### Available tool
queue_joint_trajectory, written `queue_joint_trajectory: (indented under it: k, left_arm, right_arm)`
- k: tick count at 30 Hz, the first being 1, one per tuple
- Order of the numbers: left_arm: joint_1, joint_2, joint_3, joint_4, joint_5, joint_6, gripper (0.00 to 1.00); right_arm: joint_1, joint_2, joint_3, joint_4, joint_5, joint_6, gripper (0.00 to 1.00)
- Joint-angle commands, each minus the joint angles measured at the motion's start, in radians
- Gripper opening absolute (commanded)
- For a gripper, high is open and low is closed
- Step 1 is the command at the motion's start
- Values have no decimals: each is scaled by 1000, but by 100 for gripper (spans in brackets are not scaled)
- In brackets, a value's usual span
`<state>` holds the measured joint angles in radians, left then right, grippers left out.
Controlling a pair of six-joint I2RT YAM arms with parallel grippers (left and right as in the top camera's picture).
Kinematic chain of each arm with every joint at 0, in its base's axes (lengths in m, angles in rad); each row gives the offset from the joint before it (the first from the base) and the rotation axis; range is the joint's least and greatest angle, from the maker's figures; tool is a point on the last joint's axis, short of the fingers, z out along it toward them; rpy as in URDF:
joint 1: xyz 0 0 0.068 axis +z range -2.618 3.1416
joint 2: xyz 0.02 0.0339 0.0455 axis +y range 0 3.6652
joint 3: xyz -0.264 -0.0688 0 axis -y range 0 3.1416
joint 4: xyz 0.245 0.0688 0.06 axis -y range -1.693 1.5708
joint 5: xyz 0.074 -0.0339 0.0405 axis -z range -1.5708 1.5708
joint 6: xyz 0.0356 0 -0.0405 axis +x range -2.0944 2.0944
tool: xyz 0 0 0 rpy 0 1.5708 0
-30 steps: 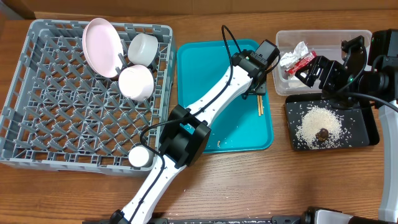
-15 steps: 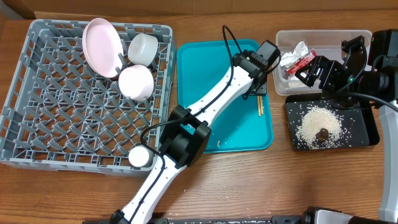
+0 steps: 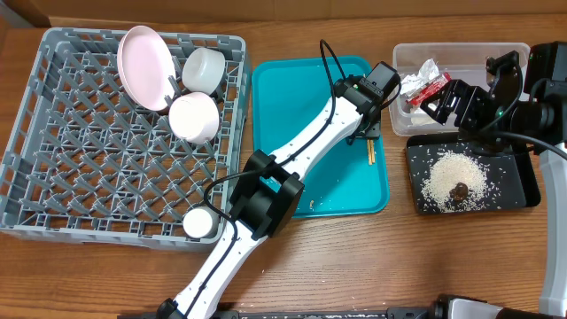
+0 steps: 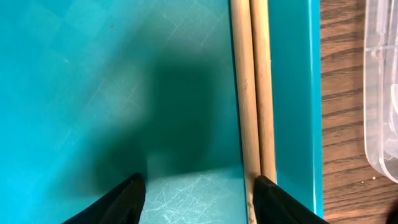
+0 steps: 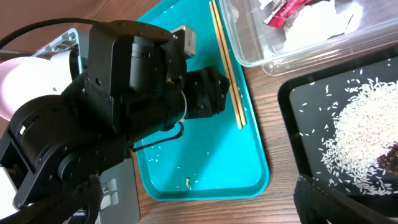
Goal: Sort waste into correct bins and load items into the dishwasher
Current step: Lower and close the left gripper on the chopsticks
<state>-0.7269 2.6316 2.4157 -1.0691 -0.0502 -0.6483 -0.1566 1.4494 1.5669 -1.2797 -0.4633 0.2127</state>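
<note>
Chopsticks (image 4: 245, 93) lie just inside the left gripper (image 4: 200, 190), jaws apart, perhaps touching one finger.

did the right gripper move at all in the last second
No. The right gripper holds the same spot at the clear tub's front edge, above the black tray's corner, jaws open.

The chopsticks (image 4: 255, 87) lie just beside the rim of the teal tray (image 4: 93, 74) nearest the clear tub (image 4: 382, 93), cramping that side; bare tray floor lies open opposite.
</note>
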Motion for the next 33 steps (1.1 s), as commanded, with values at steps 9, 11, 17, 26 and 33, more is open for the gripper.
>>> queue_joint_trajectory:
  k: [9,11,17,26,33]
  left_arm:
    - [-9,50,-8,13,26,22,63]
    - [-10,51,-8,1,32,24,63]
    - [-10,51,-8,-74,33,19,64]
    - [-10,51,0,-98,47,13,65]
    - [0,51,77,-138,68,13,65]
  right_arm:
    - [-3,2,5,2,3,-4,100]
    - [-3,2,5,2,3,-4,100]
    - [-3,2,5,2,3,-4,100]
    - [-3,2,5,2,3,-4,100]
    - [-3,2,5,2,3,-4,100]
